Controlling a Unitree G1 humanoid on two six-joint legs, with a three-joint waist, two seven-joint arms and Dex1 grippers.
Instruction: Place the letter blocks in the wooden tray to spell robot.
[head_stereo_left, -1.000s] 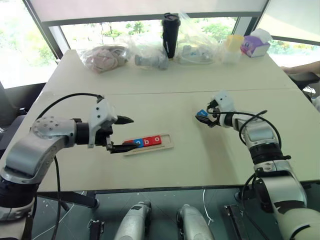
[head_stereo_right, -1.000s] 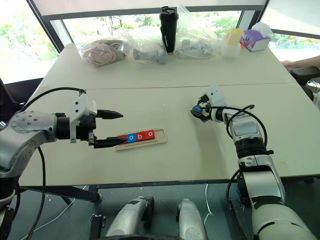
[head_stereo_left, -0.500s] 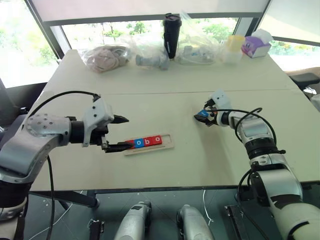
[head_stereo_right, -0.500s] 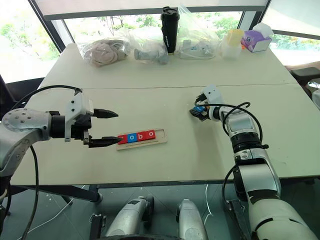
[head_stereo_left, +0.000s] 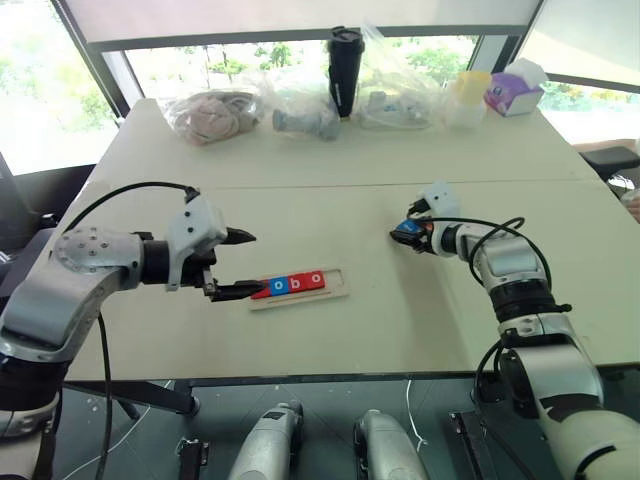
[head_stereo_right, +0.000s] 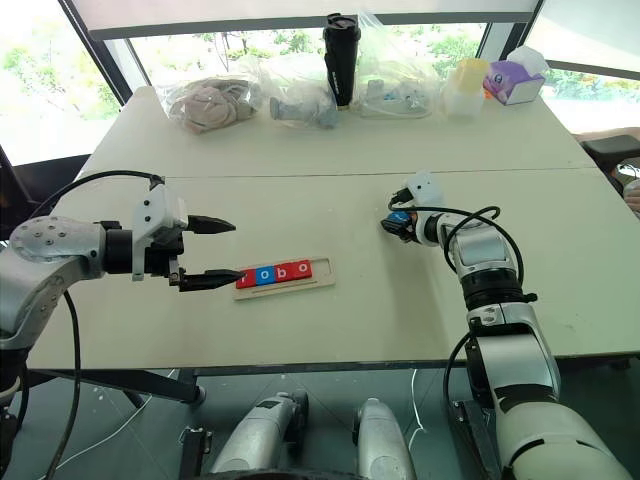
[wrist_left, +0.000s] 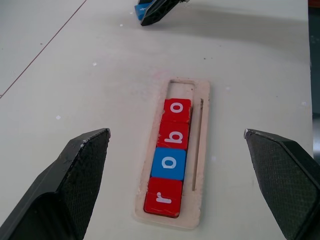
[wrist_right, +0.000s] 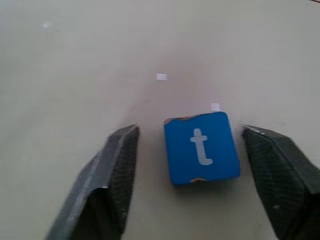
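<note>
Four letter blocks (wrist_left: 169, 164) sit in the wooden tray (wrist_left: 200, 165), just past the left tool (wrist_left: 175, 190), whose fingers stand wide and hold nothing. One slot is left. The blue t block (wrist_right: 201, 147) lies on the surface between the right tool's (wrist_right: 200, 175) fingers, not pinched yet. Next, I think, squeeze it, lift, and carry it to the tray.

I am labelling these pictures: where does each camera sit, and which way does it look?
Both eyes: on the head, looking down over the table; both arms show.
Left wrist: behind left pincer, facing wooden tray; fingers show.
Right wrist: behind right pincer, facing t block; fingers show.
Shared: wooden tray, in eyes and left wrist.
</note>
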